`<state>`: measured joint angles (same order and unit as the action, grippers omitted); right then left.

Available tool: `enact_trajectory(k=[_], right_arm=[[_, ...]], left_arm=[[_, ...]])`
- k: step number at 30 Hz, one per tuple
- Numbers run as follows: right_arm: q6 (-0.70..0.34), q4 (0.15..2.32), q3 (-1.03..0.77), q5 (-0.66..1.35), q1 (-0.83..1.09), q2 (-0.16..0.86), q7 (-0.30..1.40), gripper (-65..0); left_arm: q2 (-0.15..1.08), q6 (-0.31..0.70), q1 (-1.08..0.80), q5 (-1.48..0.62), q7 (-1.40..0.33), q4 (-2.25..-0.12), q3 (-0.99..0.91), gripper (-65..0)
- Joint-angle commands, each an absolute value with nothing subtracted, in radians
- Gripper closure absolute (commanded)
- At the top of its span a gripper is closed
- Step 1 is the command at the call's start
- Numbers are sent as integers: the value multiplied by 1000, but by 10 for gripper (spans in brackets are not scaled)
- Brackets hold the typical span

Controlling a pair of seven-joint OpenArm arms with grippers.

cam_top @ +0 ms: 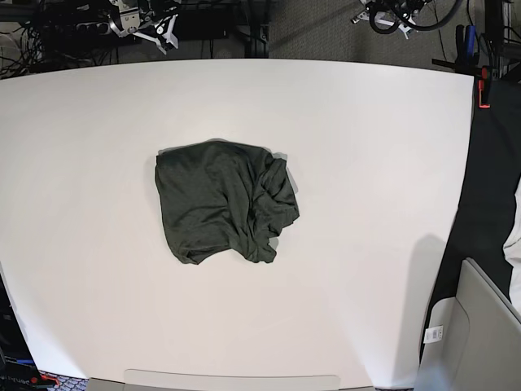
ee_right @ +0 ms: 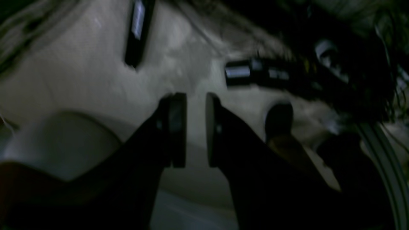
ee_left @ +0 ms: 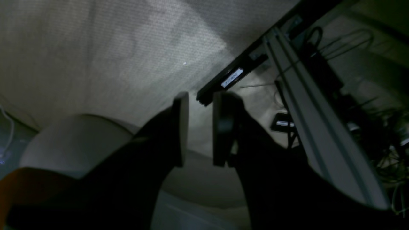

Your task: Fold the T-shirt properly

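One crumpled T-shirt (cam_top: 225, 201) on white worktop (cam_top: 366, 163), well apart from two end effectors, left end effector (ee_left: 200, 127) and right end effector (ee_right: 195, 129) each slightly parted, holding nothing

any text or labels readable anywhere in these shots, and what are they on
None can be read.
White label on a black bar, left wrist view: too blurred.
White labels on dark devices, right wrist view: too blurred.
Small white tag on the grey chair: too small.
T-shirt: plain, no print.

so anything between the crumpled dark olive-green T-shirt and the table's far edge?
Base view: nothing, just bare white tabletop beyond the dark olive-green T-shirt.
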<state>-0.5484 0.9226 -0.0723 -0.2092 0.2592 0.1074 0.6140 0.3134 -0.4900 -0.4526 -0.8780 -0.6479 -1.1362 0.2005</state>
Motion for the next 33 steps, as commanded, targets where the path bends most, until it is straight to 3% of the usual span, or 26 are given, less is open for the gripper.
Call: enact_trajectory(k=[1,8,17,25,33], right_arm=[[-541,898,-70,-208,252,108,601,-88],[-447,673,-68,-209,160,82,463,-88],[-263,397,-68,-211,30,42,306,-89],[-134,374,-68,-213,19,-25,269,-89],[-117,372,-68,-251,28,-53,259,-89]], left_arm=[[326,-498,-453,-875,-638,-1113,222,-115],[297,-498,-366,-875,-565,-958,372,-115],[208,-498,-271,-875,-527,-725,383,-115],[145,-498,-254,-875,-513,-633,383,-115],[94,-499,-231,-875,-509,-628,383,-115]])
